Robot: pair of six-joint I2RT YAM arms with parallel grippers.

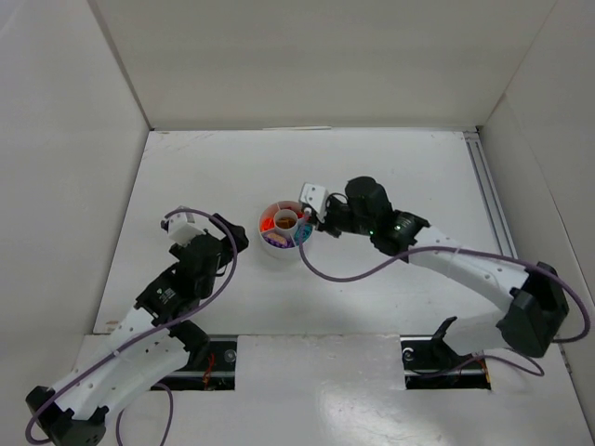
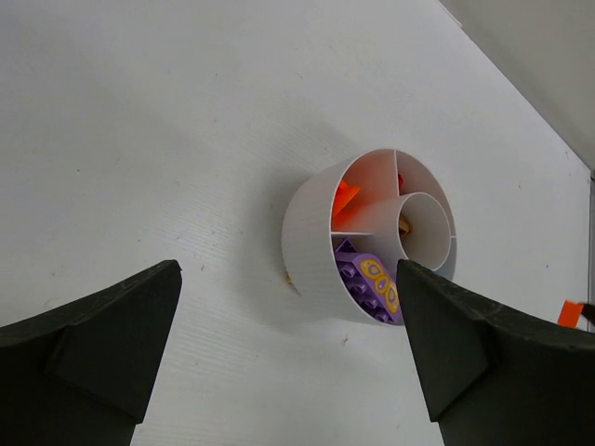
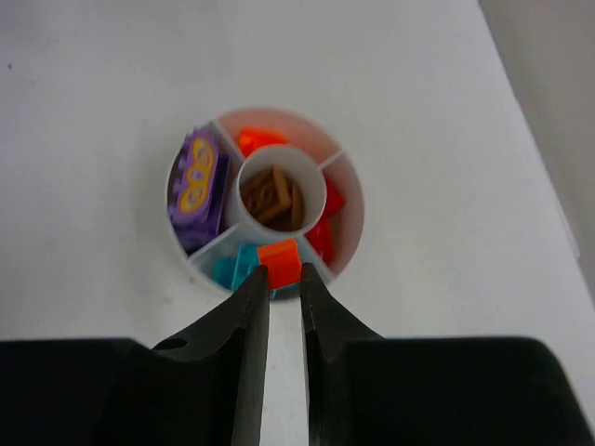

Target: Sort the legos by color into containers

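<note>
right gripper point(image 3: 284, 279) is clamped on a small orange-red brick point(image 3: 279, 260), hovering over the near edge of the white dish point(image 3: 356, 200) — right by the teal pieces point(image 3: 231, 269). purple bricks point(image 3: 197, 184) sit in one wedge, brown ones point(image 3: 272, 197) in the middle cup. left gripper point(image 1: 230, 235) waits beside the dish — jaws wide apart.
</note>
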